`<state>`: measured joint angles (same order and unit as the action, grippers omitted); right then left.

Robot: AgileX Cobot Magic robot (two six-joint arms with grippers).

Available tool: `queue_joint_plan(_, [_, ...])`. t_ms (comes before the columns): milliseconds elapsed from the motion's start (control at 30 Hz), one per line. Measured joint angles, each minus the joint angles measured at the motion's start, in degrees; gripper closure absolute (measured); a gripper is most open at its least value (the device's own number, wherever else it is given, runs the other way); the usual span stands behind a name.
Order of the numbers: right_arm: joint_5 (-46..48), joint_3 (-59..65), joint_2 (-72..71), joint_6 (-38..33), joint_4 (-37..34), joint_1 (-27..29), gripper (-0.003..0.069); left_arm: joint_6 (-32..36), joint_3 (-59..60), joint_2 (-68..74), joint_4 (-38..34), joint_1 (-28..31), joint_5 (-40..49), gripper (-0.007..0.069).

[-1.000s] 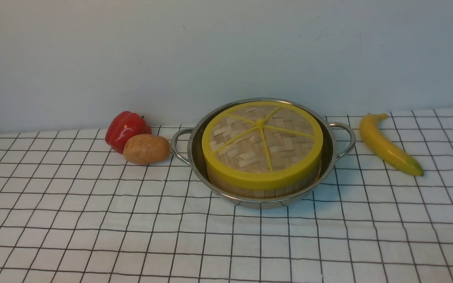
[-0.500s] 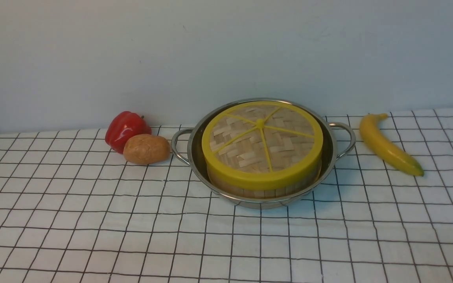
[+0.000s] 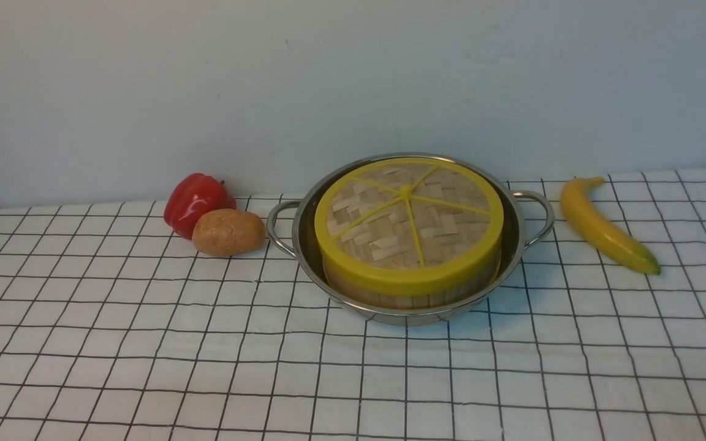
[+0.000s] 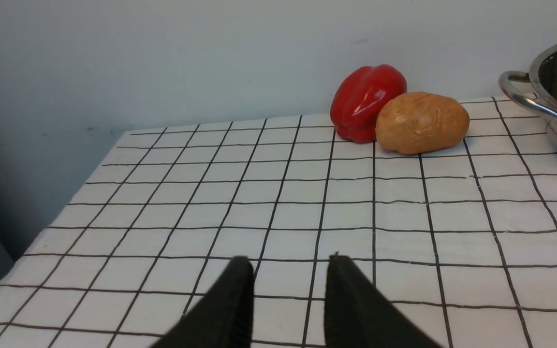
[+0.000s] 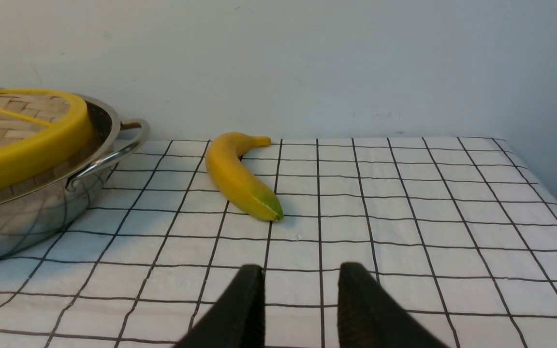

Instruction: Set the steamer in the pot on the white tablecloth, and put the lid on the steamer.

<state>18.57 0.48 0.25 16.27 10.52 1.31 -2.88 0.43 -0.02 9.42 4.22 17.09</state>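
Note:
The steel pot stands on the white tablecloth at mid-table. The steamer sits inside it, only its pale wooden wall showing. The lid lies flat on the steamer. The pot's rim shows in the left wrist view, and pot and lid show in the right wrist view. My left gripper is open and empty over the cloth, well short of the pot. My right gripper is open and empty over the cloth, near the banana. Neither gripper shows in the front view.
A red pepper and a potato lie left of the pot, close to its handle. A banana lies right of it. A wall runs along the table's back. The cloth's left edge and right edge drop off.

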Motion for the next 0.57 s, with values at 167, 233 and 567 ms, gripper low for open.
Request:
queue_joint_plan(167, [0.0, 0.0, 0.0, 0.2, 0.0, 0.0, 0.0419, 0.0, 0.0, 0.0, 0.0, 0.0, 0.0, 0.0412])
queue_joint_plan(233, [0.0, 0.0, 0.0, 0.2, 0.0, 0.0, 0.0419, 0.0, 0.0, 0.0, 0.0, 0.0, 0.0, 0.0405])
queue_joint_plan(567, [0.0, 0.0, 0.0, 0.2, 0.0, 0.0, 0.0419, 0.0, 0.0, 0.0, 0.0, 0.0, 0.0, 0.0389])
